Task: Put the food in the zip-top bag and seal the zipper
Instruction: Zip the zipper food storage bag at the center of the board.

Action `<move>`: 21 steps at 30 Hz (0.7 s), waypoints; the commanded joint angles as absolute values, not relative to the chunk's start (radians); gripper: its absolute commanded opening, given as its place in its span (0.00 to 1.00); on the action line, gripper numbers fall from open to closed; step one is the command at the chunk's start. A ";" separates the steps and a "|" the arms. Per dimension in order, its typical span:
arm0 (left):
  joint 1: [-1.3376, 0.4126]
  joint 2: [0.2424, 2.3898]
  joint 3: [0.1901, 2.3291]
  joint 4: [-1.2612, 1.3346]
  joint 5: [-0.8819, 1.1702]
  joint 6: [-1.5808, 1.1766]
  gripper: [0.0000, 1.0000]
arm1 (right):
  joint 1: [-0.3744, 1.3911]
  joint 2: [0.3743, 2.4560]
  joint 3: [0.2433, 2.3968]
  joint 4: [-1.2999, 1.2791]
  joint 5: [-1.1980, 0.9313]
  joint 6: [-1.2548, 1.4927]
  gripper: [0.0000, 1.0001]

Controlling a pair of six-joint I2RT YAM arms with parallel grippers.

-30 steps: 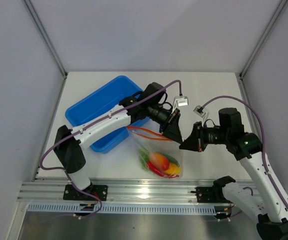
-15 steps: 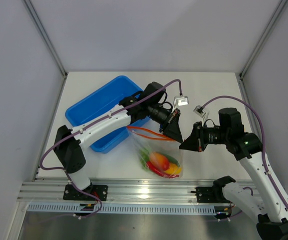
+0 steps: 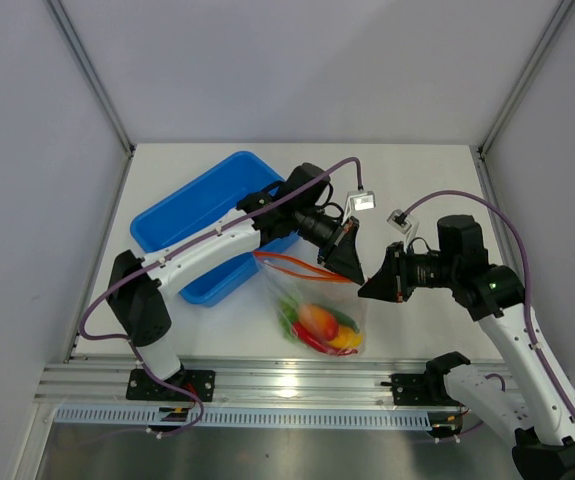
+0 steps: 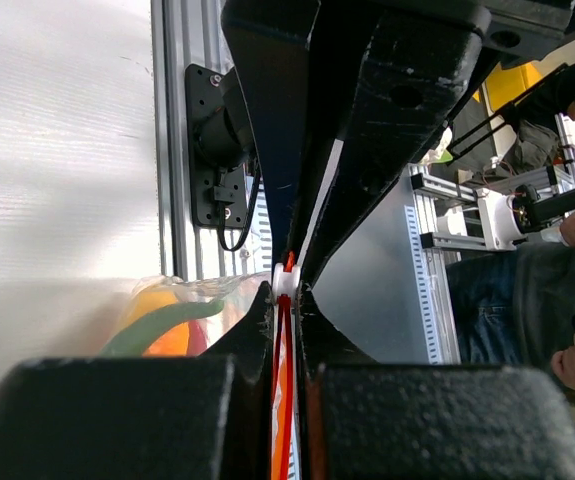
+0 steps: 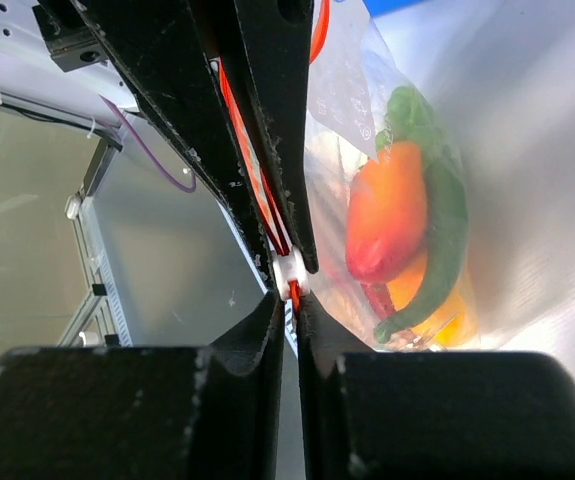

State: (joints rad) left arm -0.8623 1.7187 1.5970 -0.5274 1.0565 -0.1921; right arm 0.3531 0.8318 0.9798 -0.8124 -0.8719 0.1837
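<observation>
Near the front edge of the tabletop, about midway along it: bag, with food bunched in its near end, red, orange, yellow and green showing through the plastic. No piece seen outside.

Just beyond, at the right end of the mouth: both sets of tips meeting on the zipper. Clamped tight on the red-orange strip, seen between its fingers: left gripper. All but closed, nipping the strip's white end: right gripper.

Mouth apparently gaping toward its left end, so sealing judged only begun. To do it well: anchor the right end with one pinch and run the other leftward along the strip under firm, even pressure. Keep level with the tabletop, without lifting or tugging, to avoid dragging or buckling the bag. Finish right at the left end.

Farther back, toward the far left corner: blue tray, its near corner close to the mouth.
</observation>
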 commanded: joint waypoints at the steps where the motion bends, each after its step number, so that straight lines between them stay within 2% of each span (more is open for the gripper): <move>1: -0.857 1.698 1.620 -0.520 1.045 -0.189 0.01 | 0.353 0.827 1.034 -0.795 -0.876 0.190 0.11; 5: -0.857 1.695 1.618 -0.517 1.040 -0.192 0.01 | 0.353 0.822 1.040 -0.790 -0.873 0.198 0.11; 7: -0.857 1.692 1.615 -0.512 1.040 -0.192 0.01 | 0.353 0.821 1.040 -0.788 -0.867 0.199 0.00; 11: -0.856 1.689 1.617 -0.505 1.046 -0.195 0.01 | 0.351 0.819 1.032 -0.793 -0.864 0.198 0.00; 12: -0.856 1.687 1.614 -0.505 1.039 -0.201 0.11 | 0.351 0.818 1.031 -0.793 -0.865 0.195 0.00; 14: -0.854 1.681 1.609 -0.486 1.037 -0.210 0.23 | 0.351 0.812 1.025 -0.792 -0.868 0.196 0.00; 15: -0.854 1.680 1.608 -0.479 1.032 -0.219 0.34 | 0.353 0.808 1.022 -0.792 -0.870 0.198 0.00; 18: -0.853 1.678 1.603 -0.457 1.031 -0.232 0.43 | 0.353 0.804 1.016 -0.781 -0.876 0.207 0.00; 21: -0.853 1.683 1.609 -0.456 1.029 -0.235 0.42 | 0.353 0.804 1.011 -0.779 -0.884 0.207 0.00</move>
